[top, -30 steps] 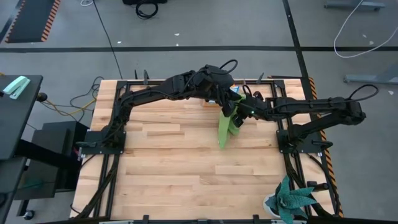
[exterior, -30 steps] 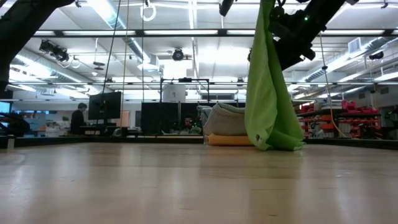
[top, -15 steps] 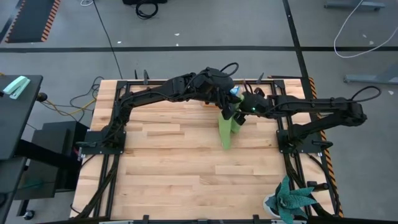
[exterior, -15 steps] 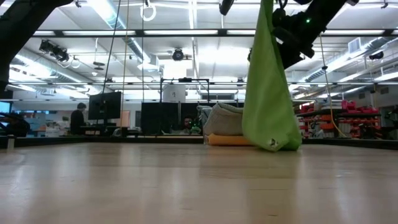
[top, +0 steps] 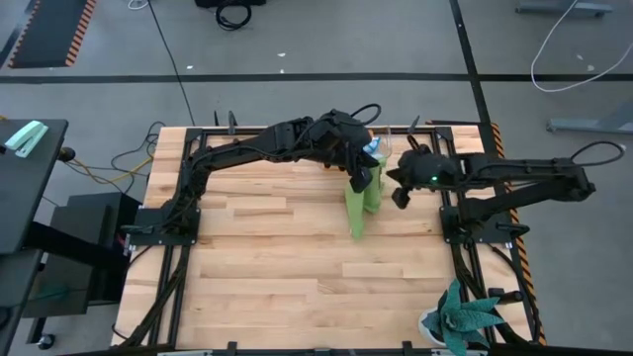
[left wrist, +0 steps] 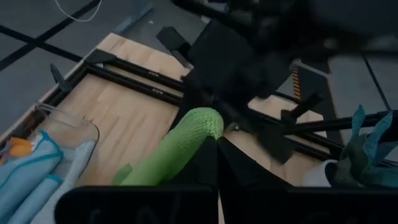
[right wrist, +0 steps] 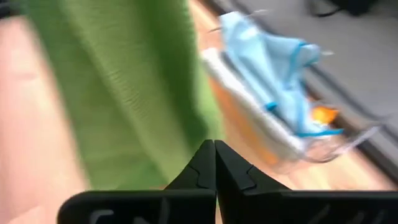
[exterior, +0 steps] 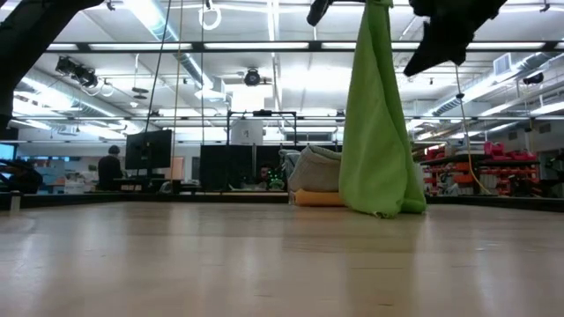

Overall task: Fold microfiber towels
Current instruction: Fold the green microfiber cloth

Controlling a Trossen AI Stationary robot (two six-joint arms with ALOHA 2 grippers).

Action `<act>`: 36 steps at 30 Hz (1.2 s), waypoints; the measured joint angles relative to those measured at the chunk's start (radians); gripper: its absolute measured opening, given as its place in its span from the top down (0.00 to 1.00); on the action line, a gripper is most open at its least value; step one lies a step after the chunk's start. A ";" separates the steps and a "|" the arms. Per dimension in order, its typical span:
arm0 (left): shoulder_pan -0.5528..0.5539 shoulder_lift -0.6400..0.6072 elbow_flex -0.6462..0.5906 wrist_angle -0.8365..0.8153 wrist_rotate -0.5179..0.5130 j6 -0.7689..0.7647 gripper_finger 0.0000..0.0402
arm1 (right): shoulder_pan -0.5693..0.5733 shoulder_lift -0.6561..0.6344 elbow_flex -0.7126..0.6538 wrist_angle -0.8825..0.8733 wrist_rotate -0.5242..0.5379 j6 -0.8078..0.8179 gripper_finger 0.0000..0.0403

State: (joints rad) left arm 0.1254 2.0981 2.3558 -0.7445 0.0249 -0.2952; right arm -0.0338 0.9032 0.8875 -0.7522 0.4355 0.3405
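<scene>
Pincer on the right [top: 399, 191] has let go, pulled away and pressed together empty, so the green towel [top: 358, 204] hangs over the tabletop [top: 257, 267] from the left pincer [top: 362, 174] alone, pinching it.

lime green towel [top: 358, 203] – plain, frame centre | light blue towel [right wrist: 273, 53] – teal edging | plant [top: 465, 318] – teal, lower right | table [top: 277, 257] – pale wood strips | arms – black
</scene>
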 joint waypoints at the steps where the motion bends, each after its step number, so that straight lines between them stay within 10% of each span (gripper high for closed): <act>1: 0.000 0.000 0.000 -0.005 0.007 -0.001 0.99 | 0.000 -0.016 0.000 -0.009 -0.040 0.000 1.00; 13: -0.005 -0.039 0.000 -0.001 0.057 -0.035 0.99 | -0.003 -0.100 0.000 -0.018 -0.254 -0.054 0.89; 36: -0.007 -0.043 0.000 0.014 0.083 -0.060 0.99 | -0.079 0.048 0.000 0.050 -0.314 -0.126 0.65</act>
State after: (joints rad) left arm 0.1181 2.0548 2.3561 -0.7303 0.1076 -0.3550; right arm -0.1124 0.9508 0.8871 -0.7020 0.1212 0.2147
